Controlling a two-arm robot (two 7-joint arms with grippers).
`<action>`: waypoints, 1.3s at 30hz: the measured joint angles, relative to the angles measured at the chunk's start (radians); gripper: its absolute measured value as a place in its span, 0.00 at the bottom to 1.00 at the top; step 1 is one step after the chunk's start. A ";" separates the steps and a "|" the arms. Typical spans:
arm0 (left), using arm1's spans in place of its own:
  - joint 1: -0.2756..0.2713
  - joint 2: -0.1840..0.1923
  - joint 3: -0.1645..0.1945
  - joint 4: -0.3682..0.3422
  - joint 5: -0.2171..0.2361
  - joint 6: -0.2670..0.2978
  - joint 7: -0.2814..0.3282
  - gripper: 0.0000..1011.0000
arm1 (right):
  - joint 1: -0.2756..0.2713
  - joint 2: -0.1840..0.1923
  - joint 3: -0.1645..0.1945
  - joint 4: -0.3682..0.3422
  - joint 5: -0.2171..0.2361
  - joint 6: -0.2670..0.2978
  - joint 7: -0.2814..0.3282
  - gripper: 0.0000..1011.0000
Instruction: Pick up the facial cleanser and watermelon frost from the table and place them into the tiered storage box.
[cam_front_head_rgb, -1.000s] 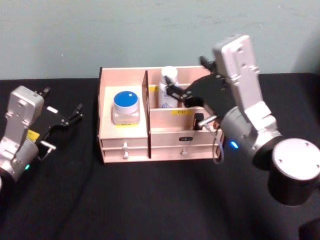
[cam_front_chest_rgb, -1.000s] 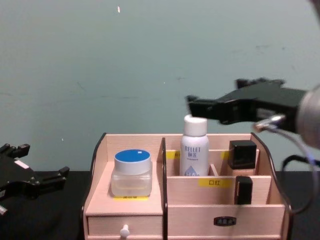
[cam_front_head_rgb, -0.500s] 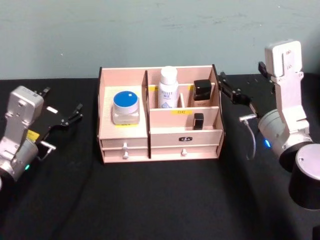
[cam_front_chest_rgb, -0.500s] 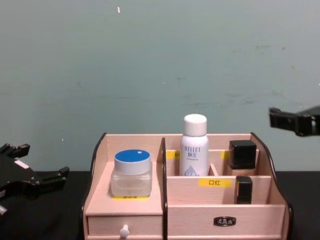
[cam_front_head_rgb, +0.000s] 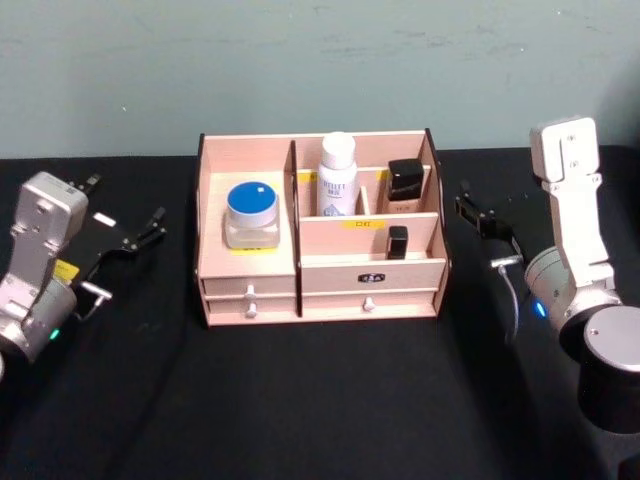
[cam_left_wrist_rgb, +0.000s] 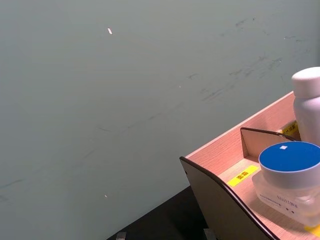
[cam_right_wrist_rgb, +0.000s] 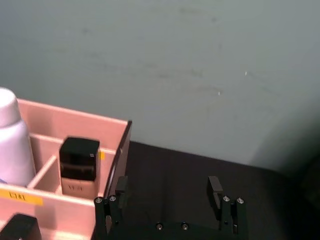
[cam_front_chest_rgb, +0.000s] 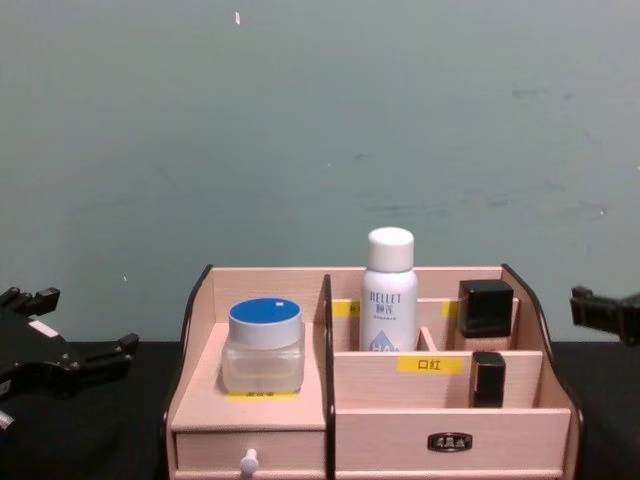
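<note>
Both items sitting in the light wooden tiered storage box (cam_front_head_rgb: 320, 285), white facial cleanser bottle (cam_front_head_rgb: 338, 175) rear-centre, blue-lidded watermelon frost jar (cam_front_head_rgb: 250, 213) left; right gripper (cam_right_wrist_rgb: 170, 194) spread and empty beside the box wall (clipping it risks toppling the bottle), left gripper (cam_front_head_rgb: 125, 240) idling open, well apart.

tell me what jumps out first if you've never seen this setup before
The tiered storage box stands mid-table on the black cloth, a blue-lidded jar in its left bay and a white bottle upright in the back middle compartment, with two small black items to its right. The right hand hangs open just off the box's right side, and the left hand sits open at the far left.
</note>
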 joint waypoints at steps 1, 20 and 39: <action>0.000 0.000 0.000 0.000 0.000 0.000 0.000 0.99 | 0.000 -0.001 0.001 0.004 -0.001 0.000 0.000 0.99; 0.000 0.000 0.000 0.000 0.000 0.000 0.000 0.99 | 0.000 0.000 0.000 -0.003 0.000 0.001 0.000 0.99; 0.000 0.000 0.000 0.000 0.000 0.000 0.000 0.99 | 0.000 0.001 -0.001 -0.006 0.002 0.001 0.000 0.99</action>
